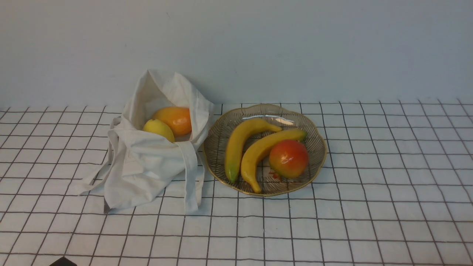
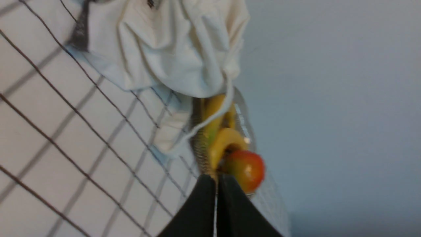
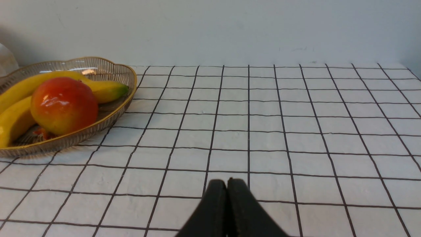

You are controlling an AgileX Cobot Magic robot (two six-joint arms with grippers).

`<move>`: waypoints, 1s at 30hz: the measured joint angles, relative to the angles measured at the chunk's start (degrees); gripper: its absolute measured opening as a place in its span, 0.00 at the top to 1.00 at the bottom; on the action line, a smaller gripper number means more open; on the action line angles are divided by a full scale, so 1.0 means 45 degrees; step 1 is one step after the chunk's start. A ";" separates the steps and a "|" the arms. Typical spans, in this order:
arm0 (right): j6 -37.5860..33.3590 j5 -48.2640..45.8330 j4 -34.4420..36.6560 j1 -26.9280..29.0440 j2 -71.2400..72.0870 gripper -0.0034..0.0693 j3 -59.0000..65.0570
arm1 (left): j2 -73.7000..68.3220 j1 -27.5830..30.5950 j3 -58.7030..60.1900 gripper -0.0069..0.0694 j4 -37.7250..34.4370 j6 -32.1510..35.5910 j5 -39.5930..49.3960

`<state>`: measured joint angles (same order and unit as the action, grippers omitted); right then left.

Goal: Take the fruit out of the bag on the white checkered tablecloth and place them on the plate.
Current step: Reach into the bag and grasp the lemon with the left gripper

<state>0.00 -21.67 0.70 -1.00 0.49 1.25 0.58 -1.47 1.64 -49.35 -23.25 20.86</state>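
The off-white cloth bag [image 1: 147, 159] stands open on the white checkered tablecloth [image 1: 369, 207], left of centre. Inside its mouth lie the yellow lemon-shaped fruit [image 1: 159, 129] and the orange-yellow mango-like fruit [image 1: 174, 120]. The gold-rimmed plate [image 1: 316, 136] sits right beside the bag. My left gripper [image 2: 217, 179] is shut and empty, held well above the cloth with the bag [image 2: 171, 49] and the plate [image 2: 197, 148] ahead of it. My right gripper [image 3: 227, 184] is shut and empty over bare cloth, to the right of the plate [image 3: 113, 112]. Neither gripper's fingers show in the front view.
The plate holds two yellow bananas [image 1: 240, 144] and a round red-orange fruit [image 1: 289, 158]. The bag's straps [image 1: 191, 177] trail forward over the cloth. A plain wall [image 1: 295, 48] closes the back of the table. A dark part [image 1: 63, 262] shows at the front edge.
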 joint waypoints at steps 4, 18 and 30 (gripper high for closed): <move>0.0000 0.0000 0.0000 0.0000 0.0000 0.97 0.0000 | 0.0000 0.0000 0.0000 0.92 -0.1172 0.0364 -0.0121; 0.0000 0.0000 0.0000 0.0000 0.0000 0.97 0.0000 | -0.4117 0.0000 -0.5641 0.92 0.1025 0.6493 0.3244; 0.0000 0.0000 0.0000 0.0000 0.0000 0.97 0.0000 | -1.5802 0.0010 -1.4076 0.92 0.7960 0.6672 0.9643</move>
<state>0.00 -21.67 0.70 -1.00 0.49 1.25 -70.52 -1.43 -61.70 -13.53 6.77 64.25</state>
